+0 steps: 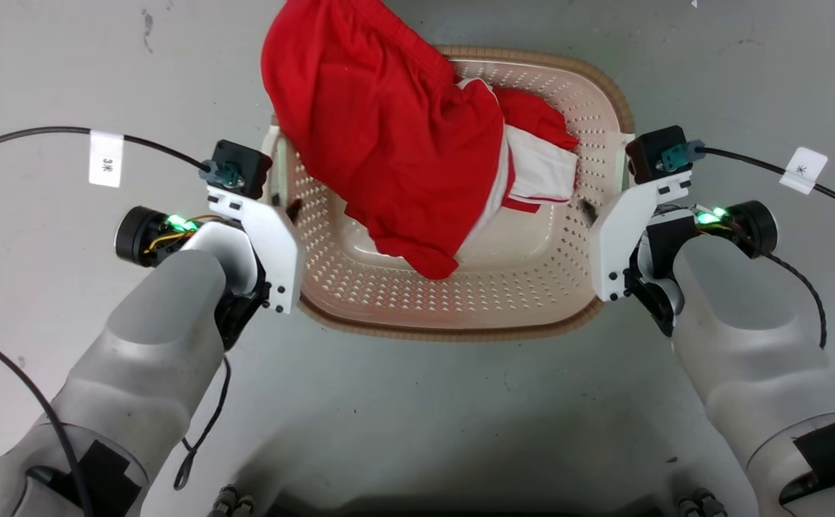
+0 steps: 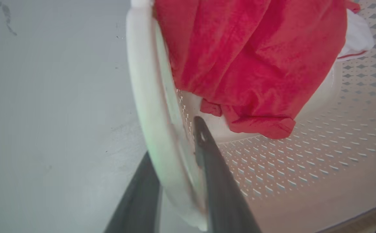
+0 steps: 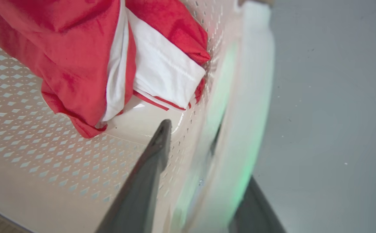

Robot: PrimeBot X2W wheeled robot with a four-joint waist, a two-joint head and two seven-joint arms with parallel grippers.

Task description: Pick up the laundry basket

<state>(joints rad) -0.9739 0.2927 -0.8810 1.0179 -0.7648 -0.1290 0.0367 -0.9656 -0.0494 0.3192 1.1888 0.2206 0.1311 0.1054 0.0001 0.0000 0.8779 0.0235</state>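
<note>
Pale forearms (image 1: 159, 316) reached in from both lower corners of the head view, one to each short side of the basket (image 1: 460, 332), so that a lift would come up level. The left gripper (image 2: 175, 142) straddled the white handle (image 2: 142, 81) and side wall, with one finger inside the perforated wall and one outside, and looked clamped on them. The right gripper (image 3: 210, 152) mirrored it on the opposite handle (image 3: 255, 81), but was still closing on handle and wall. Being at the handles kept both clear of the red cloth (image 1: 388, 129), which was heaped toward the basket's far left and spilled over the rim there. That uneven load would probably pull harder on the left side. The basket lay on the floor (image 1: 417, 416) or just above it, and I could not tell which. That floor was smooth, grey and faintly scuffed, with black cables (image 1: 29, 133) trailing across it from both wrists.
</note>
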